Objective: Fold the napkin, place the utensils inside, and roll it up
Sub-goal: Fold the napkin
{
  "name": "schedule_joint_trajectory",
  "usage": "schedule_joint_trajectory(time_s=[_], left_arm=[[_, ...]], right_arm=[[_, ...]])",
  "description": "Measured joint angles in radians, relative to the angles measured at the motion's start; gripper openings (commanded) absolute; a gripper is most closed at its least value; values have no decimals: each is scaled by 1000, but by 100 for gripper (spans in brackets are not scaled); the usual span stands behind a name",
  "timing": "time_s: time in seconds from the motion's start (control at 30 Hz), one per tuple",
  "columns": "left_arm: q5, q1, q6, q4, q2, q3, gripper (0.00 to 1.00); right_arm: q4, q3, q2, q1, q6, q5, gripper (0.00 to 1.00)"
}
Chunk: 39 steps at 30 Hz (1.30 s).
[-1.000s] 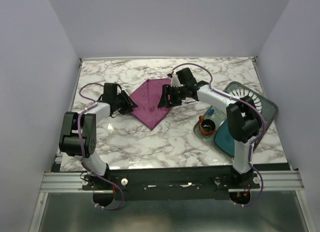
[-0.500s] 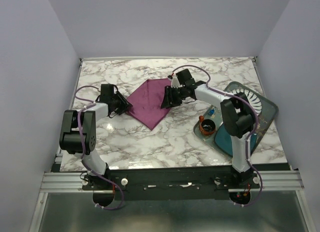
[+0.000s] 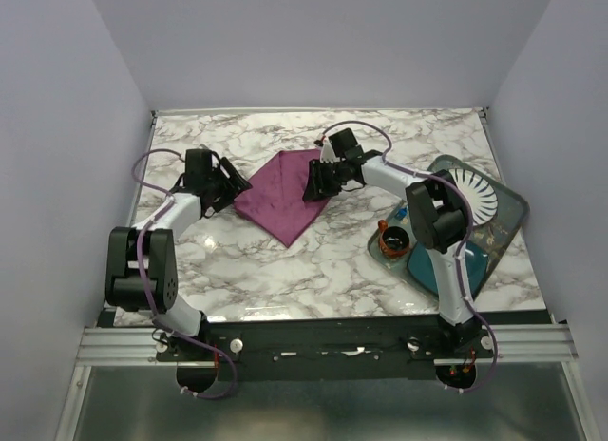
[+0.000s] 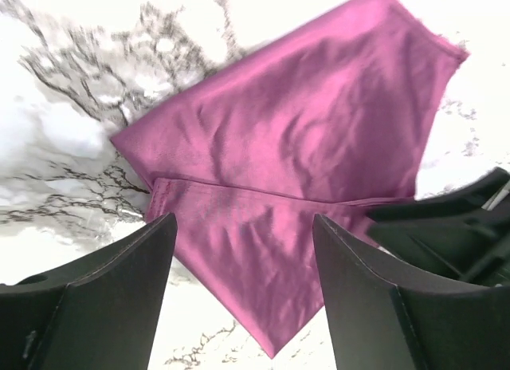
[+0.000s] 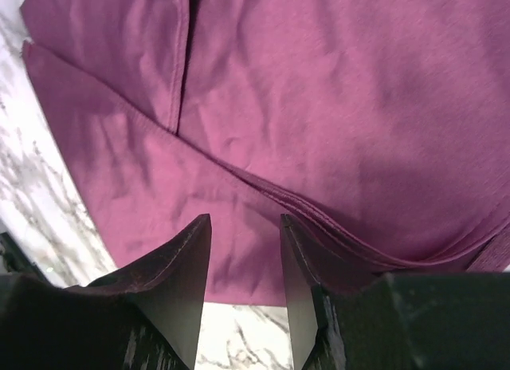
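The plum-purple napkin (image 3: 285,196) lies folded into a diamond on the marble table, layered edges showing in the left wrist view (image 4: 303,147) and the right wrist view (image 5: 319,107). My left gripper (image 3: 234,186) is open and empty at the napkin's left corner, its jaws (image 4: 243,221) above the cloth. My right gripper (image 3: 316,182) is part shut over the napkin's right edge, its jaws (image 5: 244,220) just above the fold. The right gripper also shows in the left wrist view (image 4: 454,226). I cannot make out the knife.
A teal mat (image 3: 432,265) lies at the right with a white plate (image 3: 470,196) on it. A small orange-rimmed dark cup (image 3: 391,239) stands at the mat's left edge, with a small blue item (image 3: 404,213) behind it. Bare marble (image 3: 285,270) lies in front of the napkin.
The left arm has swung its elbow slightly outward and back, the right arm slightly inward. The left gripper has drawn slightly left and away from the napkin's corner. The right gripper stays over the right edge. The napkin has not moved.
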Motion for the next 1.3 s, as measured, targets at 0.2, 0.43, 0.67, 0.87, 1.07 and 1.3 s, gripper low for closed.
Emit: schedule_joint_trajectory(time_s=[0.2, 0.43, 0.67, 0.87, 1.07, 1.3], left_arm=[[-35, 0, 49, -77, -99, 23, 68], [-27, 1, 60, -101, -55, 18, 73], [-14, 1, 32, -101, 8, 10, 66], [-14, 1, 3, -98, 33, 0, 58], [-14, 1, -3, -82, 85, -4, 44], [-15, 1, -5, -58, 89, -7, 24]], right_arm=[[-5, 56, 18, 0, -13, 21, 49], [-11, 77, -10, 0, -15, 21, 52], [-22, 19, -152, 0, -15, 24, 53], [-20, 8, -236, 0, -15, 29, 53], [-22, -19, -245, -5, -16, 40, 54], [-24, -24, -245, -7, -16, 42, 54]])
